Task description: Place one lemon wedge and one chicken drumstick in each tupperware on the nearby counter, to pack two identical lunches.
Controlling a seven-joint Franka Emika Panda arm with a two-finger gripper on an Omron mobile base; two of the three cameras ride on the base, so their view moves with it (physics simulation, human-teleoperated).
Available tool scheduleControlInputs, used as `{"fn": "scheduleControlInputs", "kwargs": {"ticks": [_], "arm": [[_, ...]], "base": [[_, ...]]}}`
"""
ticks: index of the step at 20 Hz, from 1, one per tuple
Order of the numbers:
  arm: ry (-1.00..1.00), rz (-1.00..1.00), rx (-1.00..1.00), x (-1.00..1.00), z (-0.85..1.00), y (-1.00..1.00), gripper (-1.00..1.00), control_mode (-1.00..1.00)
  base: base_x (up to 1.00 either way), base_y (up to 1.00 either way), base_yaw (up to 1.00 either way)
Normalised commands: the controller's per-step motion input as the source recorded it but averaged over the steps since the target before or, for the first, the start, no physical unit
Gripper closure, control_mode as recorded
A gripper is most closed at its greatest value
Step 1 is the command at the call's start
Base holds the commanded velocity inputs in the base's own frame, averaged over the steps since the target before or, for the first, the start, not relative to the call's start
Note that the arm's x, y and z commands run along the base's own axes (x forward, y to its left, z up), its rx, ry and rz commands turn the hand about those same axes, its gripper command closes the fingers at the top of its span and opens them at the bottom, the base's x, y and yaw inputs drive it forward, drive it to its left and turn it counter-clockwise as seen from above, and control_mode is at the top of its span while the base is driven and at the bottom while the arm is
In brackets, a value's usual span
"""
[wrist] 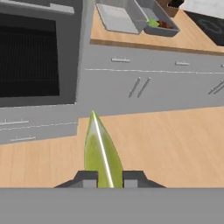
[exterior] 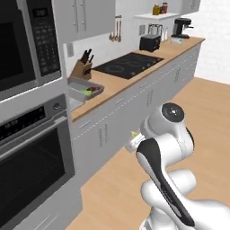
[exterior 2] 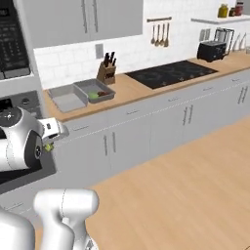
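Note:
My gripper (wrist: 105,177) is shut on a yellow-green lemon wedge (wrist: 101,148), which it carries over the wooden floor in front of the drawers. From the right base the wedge (exterior 2: 49,146) shows beside the hand. On the counter (exterior 2: 132,88) two grey tupperwares stand side by side. The left tupperware (wrist: 116,19) looks bare inside. In the right tupperware (wrist: 164,33) lie another lemon wedge (wrist: 153,22) and a reddish chicken drumstick (wrist: 165,25). A second drumstick is out of view.
A built-in oven (exterior: 31,157) with a microwave above it stands left of the counter. A knife block (exterior 2: 106,73) sits behind the tupperwares, with the black cooktop (exterior 2: 171,73) and a toaster (exterior 2: 211,50) farther right. Open wooden floor lies before the cabinets.

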Motion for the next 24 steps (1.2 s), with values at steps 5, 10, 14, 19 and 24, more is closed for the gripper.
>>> {"fn": "scheduleControlInputs", "kwargs": {"ticks": [5, 10, 14, 19, 24], "arm": [[0.00, 0.00, 0.00, 0.00, 0.00, 0.00, 1.00, 1.00], [0.00, 0.00, 0.00, 0.00, 0.00, 0.00, 1.00, 1.00], [0.00, 0.00, 0.00, 0.00, 0.00, 0.00, 1.00, 1.00], [0.00, 0.00, 0.00, 0.00, 0.00, 0.00, 1.00, 1.00], [0.01, 0.08, 0.00, 0.40, -0.03, 0.12, 1.00, -1.00]], "base": [[1.00, -0.20, 0.24], [1.00, -0.31, 0.35], [0.96, -0.30, 0.40], [0.94, 0.10, 0.32], [0.59, 0.25, 0.14]]}}
